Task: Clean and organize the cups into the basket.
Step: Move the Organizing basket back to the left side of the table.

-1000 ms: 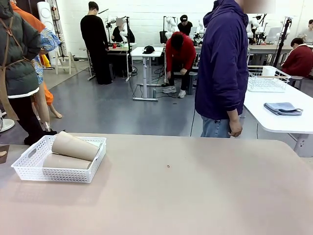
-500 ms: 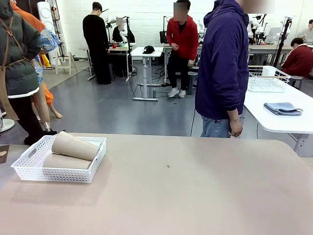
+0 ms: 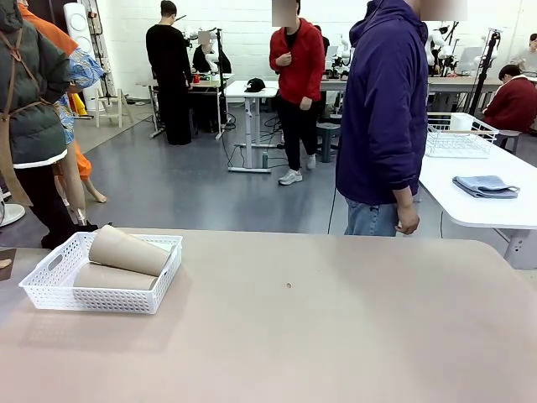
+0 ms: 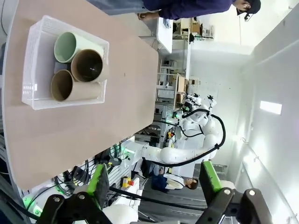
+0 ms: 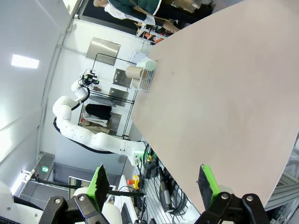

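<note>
cups: two tan cups and a mint cup lie on their sides in the white basket near the worktop corner | handling: look light, stiff, smooth; pinch the rim | left end effector and right end effector: fingers apart, holding nothing

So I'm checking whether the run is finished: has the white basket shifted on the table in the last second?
No. The white basket sits at the same spot near the table left edge, with the tan cups lying in it unchanged.
</note>
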You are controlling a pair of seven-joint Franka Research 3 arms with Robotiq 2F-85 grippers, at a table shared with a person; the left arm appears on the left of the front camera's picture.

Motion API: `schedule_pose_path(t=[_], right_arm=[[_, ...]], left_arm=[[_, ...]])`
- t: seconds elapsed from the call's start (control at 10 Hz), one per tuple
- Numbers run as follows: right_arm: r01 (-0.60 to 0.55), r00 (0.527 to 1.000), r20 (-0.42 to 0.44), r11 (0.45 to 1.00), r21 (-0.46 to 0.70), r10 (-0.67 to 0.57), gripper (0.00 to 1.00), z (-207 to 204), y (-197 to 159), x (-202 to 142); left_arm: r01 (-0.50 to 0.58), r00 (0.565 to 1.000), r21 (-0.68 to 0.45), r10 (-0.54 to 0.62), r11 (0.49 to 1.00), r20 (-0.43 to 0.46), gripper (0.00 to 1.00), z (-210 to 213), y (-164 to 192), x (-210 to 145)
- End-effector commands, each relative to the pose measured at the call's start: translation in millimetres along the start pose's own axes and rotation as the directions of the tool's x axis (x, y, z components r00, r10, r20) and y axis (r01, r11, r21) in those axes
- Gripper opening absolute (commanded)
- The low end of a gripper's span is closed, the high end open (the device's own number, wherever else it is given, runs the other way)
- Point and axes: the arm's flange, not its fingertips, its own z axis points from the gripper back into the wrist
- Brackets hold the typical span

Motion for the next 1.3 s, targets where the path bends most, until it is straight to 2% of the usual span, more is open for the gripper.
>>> schedule_pose_path(t=[0.0,1.2], right_arm=[[-0.001,1.000,0.007,1.000,-0.009,0.001,1.00,-1.7,0.3,-0.3],[-0.001,1.000,0.007,1.000,-0.009,0.001,1.00,-1.7,0.3,-0.3]], left_arm=[[-0.018,1.000,-0.009,0.018,1.000,-0.012,1.00,-6.3,10.1,5.0],[-0.018,1.000,-0.009,0.018,1.000,-0.012,1.00,-6.3,10.1,5.0]])
